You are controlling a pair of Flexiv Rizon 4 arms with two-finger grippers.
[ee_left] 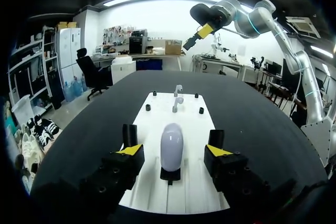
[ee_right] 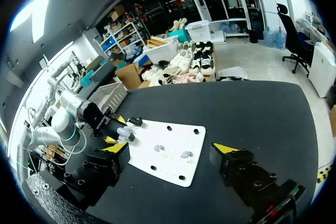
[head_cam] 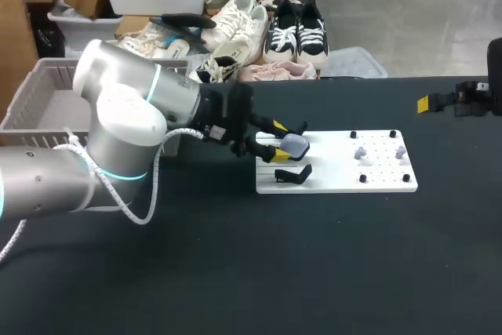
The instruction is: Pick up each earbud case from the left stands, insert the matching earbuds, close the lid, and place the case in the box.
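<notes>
The left hand (ee_left: 174, 151) is spread, the pale earbud case (ee_left: 171, 141) upright on its stand (ee_left: 170, 174) between the fingers, untouched. Ahead on the white board (ee_left: 157, 121) sit the earbuds (ee_left: 177, 100); the right hand (ee_right: 169, 149) hangs spread, well apart.

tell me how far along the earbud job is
Nothing looks finished: no case shows in the visible part of the basket. In hand: the left end effector stands open around the earbud case on its stand, not gripping. Left: lifting it, inserting the earbuds, closing, boxing.
</notes>
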